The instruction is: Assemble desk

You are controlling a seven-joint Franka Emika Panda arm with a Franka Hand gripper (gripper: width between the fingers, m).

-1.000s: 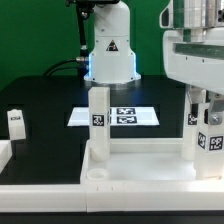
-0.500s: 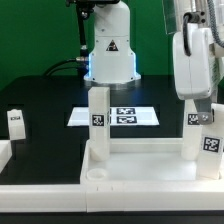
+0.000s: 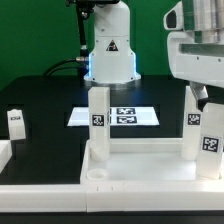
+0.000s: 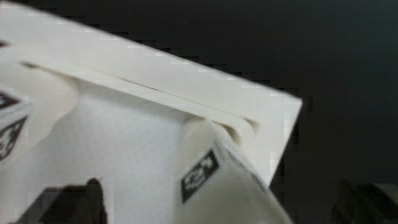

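Note:
The white desk tabletop [image 3: 140,166] lies upside down at the front, its rim [image 4: 157,92] also filling the wrist view. Three tagged legs stand upright in its corner sockets: one on the exterior view's left [image 3: 98,120], one at the back right [image 3: 193,120] and one at the front right [image 3: 212,140]. My gripper [image 3: 207,98] hangs over the top of the front right leg [image 4: 228,170]. It is open, with a dark finger [image 4: 71,202] on either side of the leg and a gap to each. A fourth leg [image 3: 15,122] lies loose on the black table at the far left.
The marker board [image 3: 115,115] lies flat behind the tabletop, in front of the robot base [image 3: 108,55]. White border rails run along the table's front edge [image 3: 35,186] and at the left [image 3: 4,152]. A second leg's tag shows in the wrist view [image 4: 11,125].
The jaws have spread apart and let go of the front right leg, which stays upright in its socket. The hand has turned and is now at an angle to the tabletop.

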